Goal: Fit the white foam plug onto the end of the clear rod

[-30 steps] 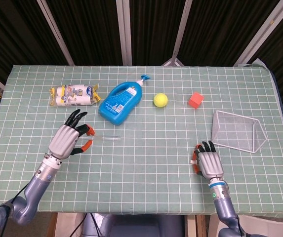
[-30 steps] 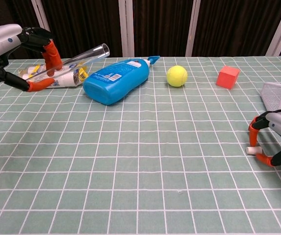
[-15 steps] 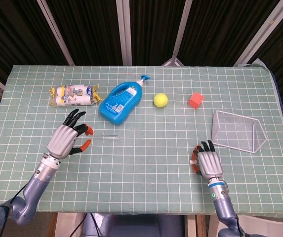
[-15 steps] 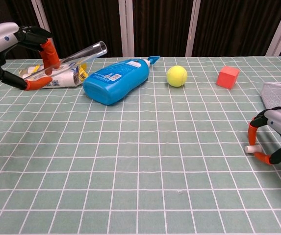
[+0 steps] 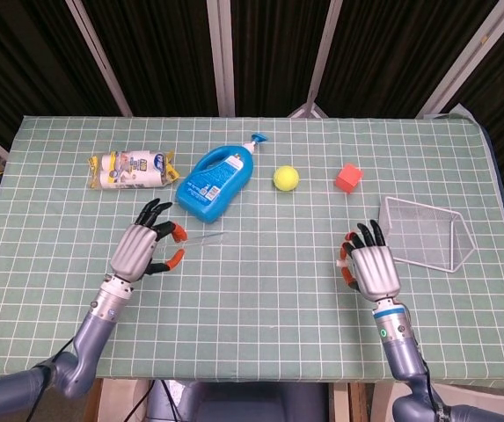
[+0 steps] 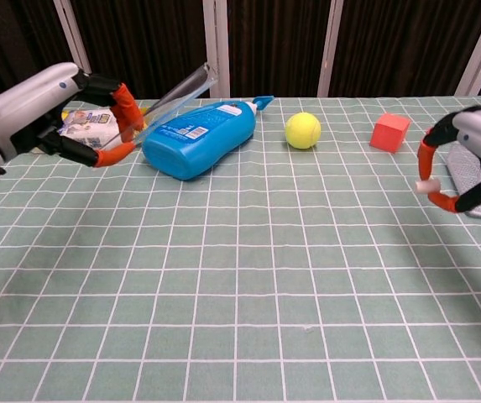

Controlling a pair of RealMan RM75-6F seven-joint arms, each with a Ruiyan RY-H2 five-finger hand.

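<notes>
While your left hand (image 6: 72, 126) hangs above the table (image 5: 260, 290), its orange-tipped thumb and finger are pinched on the clear rod (image 6: 173, 95) — the other fingers curl loosely, not touching it. From that pinch the rod slants up and away to the hand's right, its free open end high over the near shoulder of the blue detergent bottle (image 6: 198, 134), apart from it. In the head view the rod (image 5: 200, 236) shows only as a faint line running rightward from the fingertips (image 5: 175, 230).

Your right hand (image 6: 467, 159) is raised too, off the table surface. Its thumb and one finger close on the white foam plug (image 6: 427, 185), a small white cylinder at the hand's inner side, facing the left hand. In the head view the plug (image 5: 342, 261) peeks out at the left edge of the hand (image 5: 375, 268); the black fingers above it stand fairly straight.

The two hands are well apart — plug and rod not touching.

Just beyond your right hand lies the wire basket (image 5: 427, 233), on its side. Further back sit the red cube (image 5: 348, 178) and the yellow ball (image 5: 286, 178). Beyond your left hand, left of the bottle, lies a printed snack packet (image 5: 133, 169).
</notes>
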